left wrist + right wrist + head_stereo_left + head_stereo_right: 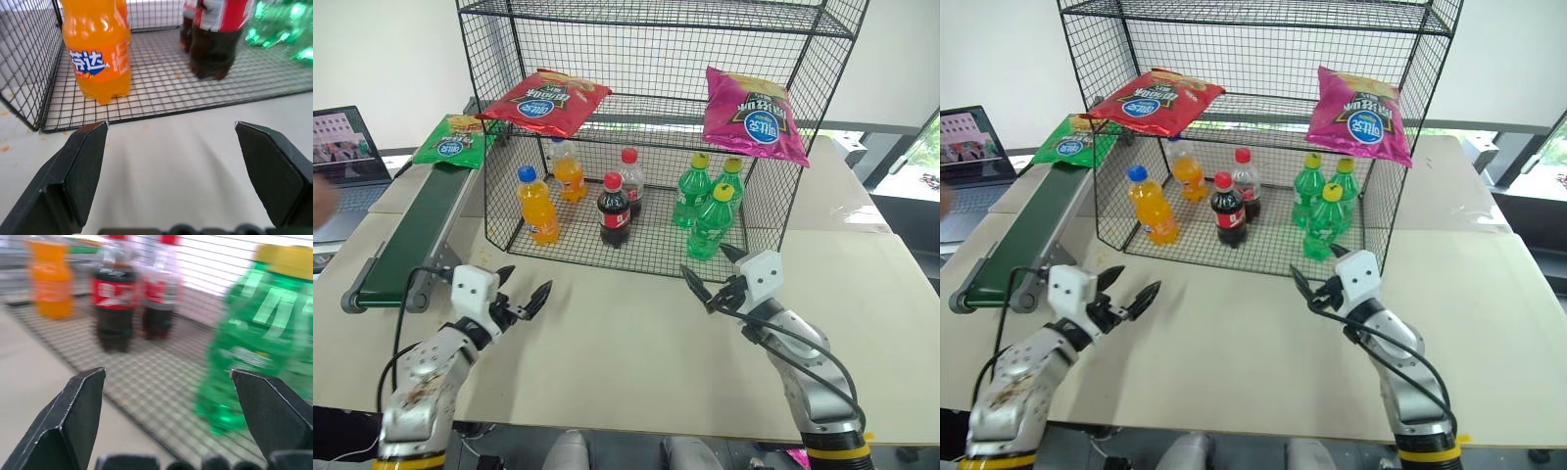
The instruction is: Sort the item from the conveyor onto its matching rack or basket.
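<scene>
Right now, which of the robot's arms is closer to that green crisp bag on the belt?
Left. The left gripper hovers over the table beside the conveyor's near end; the green crisp bag lies at its far end. The right gripper sits further off, before the green bottles.

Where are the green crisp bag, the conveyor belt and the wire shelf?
green crisp bag (452,143), left eye view, blue logo.
conveyor belt (411,233), left eye view, belt middle.
wire shelf (651,106), left eye view, bare mesh.

Left gripper (523,292) spread wide, right gripper (715,275) seemingly likewise, both level
</scene>
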Motion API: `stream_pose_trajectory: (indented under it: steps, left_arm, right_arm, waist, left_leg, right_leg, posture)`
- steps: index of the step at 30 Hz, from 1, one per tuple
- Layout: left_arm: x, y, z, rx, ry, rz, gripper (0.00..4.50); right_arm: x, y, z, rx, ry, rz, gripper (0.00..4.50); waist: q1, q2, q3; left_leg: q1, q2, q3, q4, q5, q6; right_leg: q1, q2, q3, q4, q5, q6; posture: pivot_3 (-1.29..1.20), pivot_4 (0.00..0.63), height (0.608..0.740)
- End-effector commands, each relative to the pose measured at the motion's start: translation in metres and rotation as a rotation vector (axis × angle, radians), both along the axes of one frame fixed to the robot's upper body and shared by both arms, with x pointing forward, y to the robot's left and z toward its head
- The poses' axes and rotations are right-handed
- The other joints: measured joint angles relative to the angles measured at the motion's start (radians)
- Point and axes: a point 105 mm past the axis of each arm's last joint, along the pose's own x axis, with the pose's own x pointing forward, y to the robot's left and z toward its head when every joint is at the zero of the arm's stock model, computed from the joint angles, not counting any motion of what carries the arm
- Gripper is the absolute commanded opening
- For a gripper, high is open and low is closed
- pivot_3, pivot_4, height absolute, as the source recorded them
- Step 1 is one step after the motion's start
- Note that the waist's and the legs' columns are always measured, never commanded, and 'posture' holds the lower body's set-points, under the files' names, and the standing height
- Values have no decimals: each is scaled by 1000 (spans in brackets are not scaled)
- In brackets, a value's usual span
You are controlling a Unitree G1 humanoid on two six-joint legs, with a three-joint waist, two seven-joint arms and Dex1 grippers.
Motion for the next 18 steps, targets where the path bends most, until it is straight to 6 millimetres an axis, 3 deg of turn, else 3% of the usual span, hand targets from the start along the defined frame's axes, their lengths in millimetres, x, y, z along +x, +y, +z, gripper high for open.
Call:
stream_pose_trajectory:
  steps: [1, 5, 12, 14, 18]
  left_arm:
    - [-19, 17, 31, -97, -38, 67, 4417]
    - [-44, 50, 44, -369, -14, 212, 4417]
    - [-65, 117, 53, -948, -106, 487, 4417]
    - [-74, 139, 49, -1091, -155, 570, 4417]
    - [-82, 158, 28, -1221, -126, 635, 4417]
  right_arm:
    - [-22, 22, 22, 39, -20, 231, 4500]
    - [-35, 41, 42, 73, -37, 454, 4500]
    - [-46, 71, 70, 73, -132, 779, 4500]
    - [-48, 78, 76, 60, -162, 871, 4500]
    - [-46, 88, 89, 66, -191, 952, 4500]
  waist:
    - [-3, 0, 0]
    - [-16, -1, 1]
    - [-15, -3, 2]
    - [-12, -4, 2]
    - [-13, -5, 2]
  left_leg:
    - [0, 0, 0, 0, 0, 0]
    - [2, 0, 0, 1, 0, 0]
    - [8, 1, -3, 1, -1, 1]
    - [8, 0, -4, 2, -1, 1]
    - [8, 0, -3, 1, -1, 1]
  right_leg:
    - [0, 0, 0, 0, 0, 0]
    - [4, 0, 0, 0, 0, 0]
    - [11, 0, -3, -2, -1, 1]
    - [12, 0, -3, -3, -1, 1]
    - [12, 0, -3, -3, -1, 1]
  posture:
    - [0, 150, 740]
    - [0, 150, 740]
    - [0, 150, 740]
    - [0, 150, 740]
    - [0, 150, 740]
